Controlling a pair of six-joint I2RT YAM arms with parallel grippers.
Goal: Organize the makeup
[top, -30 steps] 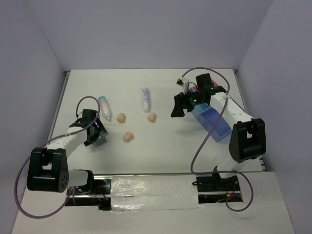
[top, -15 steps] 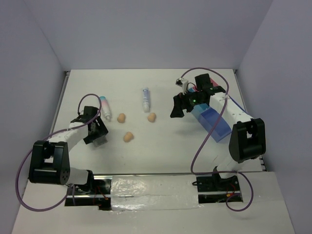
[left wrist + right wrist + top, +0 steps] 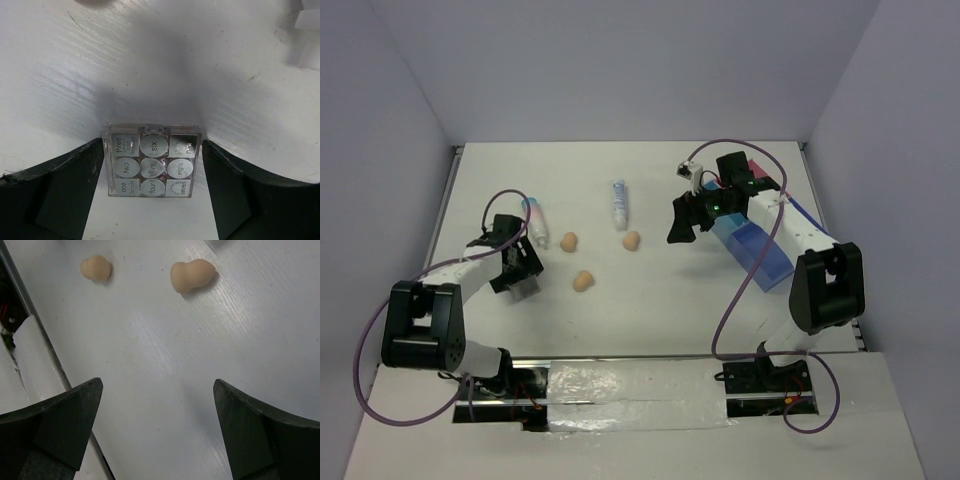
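A clear square eyeshadow palette (image 3: 151,161) with numbered silver pans lies on the table between my left gripper's (image 3: 153,150) fingers. The left finger is against its edge and a thin gap shows at the right finger. In the top view this gripper (image 3: 517,268) is at the left, near the pink-white tube with a teal cap (image 3: 534,220). Three peach sponges (image 3: 569,241) (image 3: 631,240) (image 3: 583,281) and a white tube with blue print (image 3: 619,204) lie mid-table. My right gripper (image 3: 680,224) is open and empty above the table, with two sponges (image 3: 191,274) (image 3: 95,268) ahead of it.
The blue and pink divided tray (image 3: 757,250) lies at the right, under the right arm. Purple cables loop from both arms. The walls stand close on the left, back and right. A taped strip runs along the near edge.
The left arm has swung its elbow inward and the gripper has stayed nearly in place over the palette. The right gripper has edged a little left.
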